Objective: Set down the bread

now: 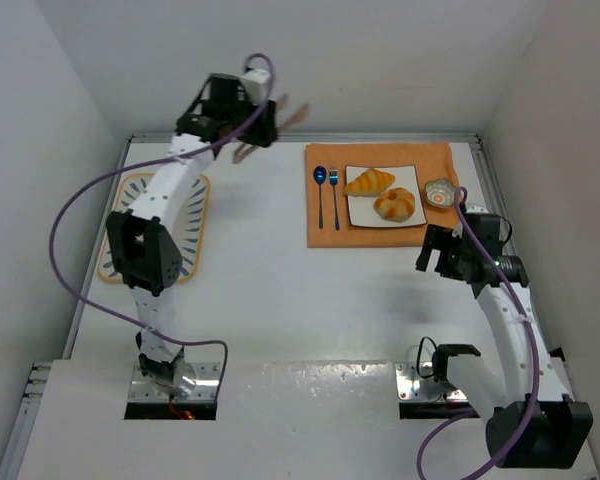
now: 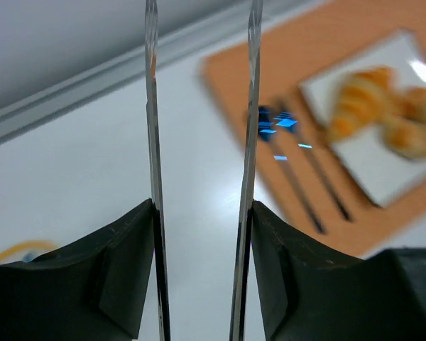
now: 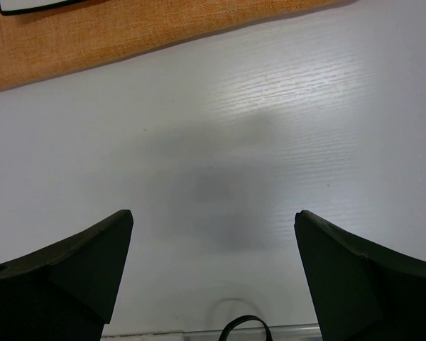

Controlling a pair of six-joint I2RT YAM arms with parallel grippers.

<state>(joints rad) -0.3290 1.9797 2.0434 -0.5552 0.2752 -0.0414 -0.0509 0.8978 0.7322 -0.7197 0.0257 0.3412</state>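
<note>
From where I stood, the left end effector [image 2: 202,206] was up by the far edge of the worktop [image 1: 280,290]. Its fingers were clenched on the outer faces of a pair of tongs [image 2: 153,106], whose two thin blades stood parted and ran straight out ahead. In the overhead view that end effector [image 1: 255,128] hung close to the back rail, with the tongs [image 1: 280,115] blurred and the placemat's far left corner just to its right. The right end effector [image 3: 213,220] was released, its fingers spread wide over bare white worktop, with only the near edge of the orange placemat [image 3: 128,35] ahead of it. From above it [image 1: 438,250] sat just off the near right corner of the placemat [image 1: 380,235]. The croissant [image 1: 368,181] and the bun [image 1: 394,205] lay side by side on a white square plate [image 1: 360,212] in the middle of the placemat, the croissant nearer the back and left. A blue-handled spoon [image 1: 320,195] and fork [image 1: 334,195] lay just left of the plate, and a small patterned bowl [image 1: 439,192] sat at the placemat's right edge. A yellow-rimmed striped oval mat [image 1: 195,225] lay by the left wall, partly under the left arm. A wide stretch of worktop lay open between the arms and near the bases.
</note>
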